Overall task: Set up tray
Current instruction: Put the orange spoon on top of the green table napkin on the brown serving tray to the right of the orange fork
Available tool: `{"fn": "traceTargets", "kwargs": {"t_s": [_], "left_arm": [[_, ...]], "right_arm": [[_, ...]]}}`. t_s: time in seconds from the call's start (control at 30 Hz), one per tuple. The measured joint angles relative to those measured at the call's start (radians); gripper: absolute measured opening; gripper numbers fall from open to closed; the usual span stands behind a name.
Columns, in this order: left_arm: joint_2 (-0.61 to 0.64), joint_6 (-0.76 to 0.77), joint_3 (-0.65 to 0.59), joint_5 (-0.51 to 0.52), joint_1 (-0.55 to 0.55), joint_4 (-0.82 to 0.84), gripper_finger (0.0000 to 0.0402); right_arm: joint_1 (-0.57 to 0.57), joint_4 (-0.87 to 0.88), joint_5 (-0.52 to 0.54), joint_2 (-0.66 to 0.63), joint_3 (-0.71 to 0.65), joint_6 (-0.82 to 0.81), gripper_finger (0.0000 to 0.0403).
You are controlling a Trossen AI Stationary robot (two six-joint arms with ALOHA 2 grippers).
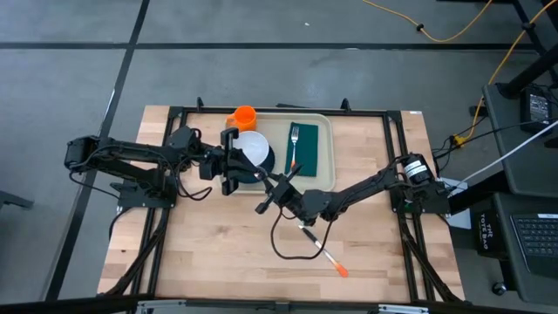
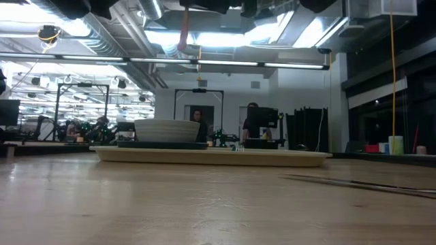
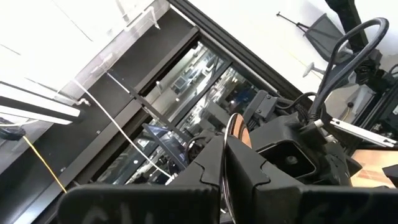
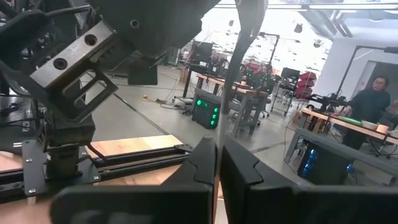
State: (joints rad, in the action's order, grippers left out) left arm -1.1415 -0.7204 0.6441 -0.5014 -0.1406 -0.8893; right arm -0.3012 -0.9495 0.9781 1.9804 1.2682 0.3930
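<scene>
While both arms meet over the tray's front edge, each end effector is closed on a thin metal utensil: left [image 1: 234,162], right [image 1: 272,194]. The tray [image 1: 325,148] lies at the worktop's far side, holding bowl [image 1: 253,146], napkin [image 1: 302,150] and fork [image 1: 295,138].

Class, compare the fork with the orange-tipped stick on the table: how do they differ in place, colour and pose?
The fork lies on the napkin in the tray; the stick lies on bare table outside it. The fork is silver with an orange handle end; the stick has an orange end too. The fork lies square to the tray; the stick slants. Both are thin and unheld.
</scene>
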Motion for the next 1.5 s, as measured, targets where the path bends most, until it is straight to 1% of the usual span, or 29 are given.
{"fn": "traceTargets", "kwargs": {"t_s": [0.27,0.4,0.53,0.63,0.73,0.83,0.93,1.03,1.1,1.17,1.23,1.3,1.37,1.43,1.5], "left_arm": [[0.002,0.046,0.0,0.004,0.0,0.01,0.0004],[0.026,0.056,0.0,0.007,0.0,0.028,0.0004],[0.08,0.072,0.0,0.018,0.0,0.114,0.0004],[0.122,0.072,0.0,0.018,0.0,0.19,0.0008],[0.152,0.077,0.0,0.017,0.0,0.236,0.002],[0.169,0.1,0.0,0.016,-0.001,0.243,0.0036],[0.172,0.109,0.0,0.013,-0.001,0.249,0.0055],[0.171,0.109,0.0,0.015,-0.001,0.284,0.0077],[0.172,0.121,0.0,0.041,-0.001,0.309,0.009],[0.183,0.143,0.0,0.095,-0.001,0.339,0.0101],[0.207,0.14,0.0,0.138,-0.001,0.39,0.0106],[0.237,0.127,0.0,0.177,-0.001,0.473,0.0106],[0.277,0.125,0.0,0.199,-0.001,0.551,0.0094],[0.32,0.138,0.0,0.216,-0.001,0.631,0.007],[0.357,0.152,0.0,0.235,-0.001,0.693,0.0039]], "right_arm": [[-0.003,-0.003,0.001,0.0,0.0,0.0,0.001],[-0.013,-0.021,0.005,0.0,0.0,0.004,0.001],[-0.024,-0.026,0.032,0.0,0.0,0.011,0.001],[-0.025,-0.022,0.017,0.0,0.0,0.009,0.001],[-0.024,-0.03,-0.005,0.0,0.0,0.005,0.001],[-0.026,-0.037,-0.012,0.0,0.0,0.004,0.001],[-0.025,-0.038,-0.036,0.0,0.0,0.004,0.001],[-0.025,-0.037,-0.035,0.0,0.0,0.003,0.001],[-0.025,-0.038,-0.033,0.0,0.0,0.003,0.0009],[-0.025,-0.038,-0.027,0.0,0.0,0.003,0.0009],[-0.025,-0.021,0.01,-0.009,0.0,0.002,0.0009],[-0.025,-0.012,0.037,-0.024,0.0,0.004,0.0009],[-0.025,0.033,0.046,-0.05,0.0,0.003,0.0009],[-0.021,0.136,0.043,-0.084,0.0,-0.044,0.0009],[-0.002,0.289,-0.014,-0.126,0.0,-0.157,0.0009]]}}
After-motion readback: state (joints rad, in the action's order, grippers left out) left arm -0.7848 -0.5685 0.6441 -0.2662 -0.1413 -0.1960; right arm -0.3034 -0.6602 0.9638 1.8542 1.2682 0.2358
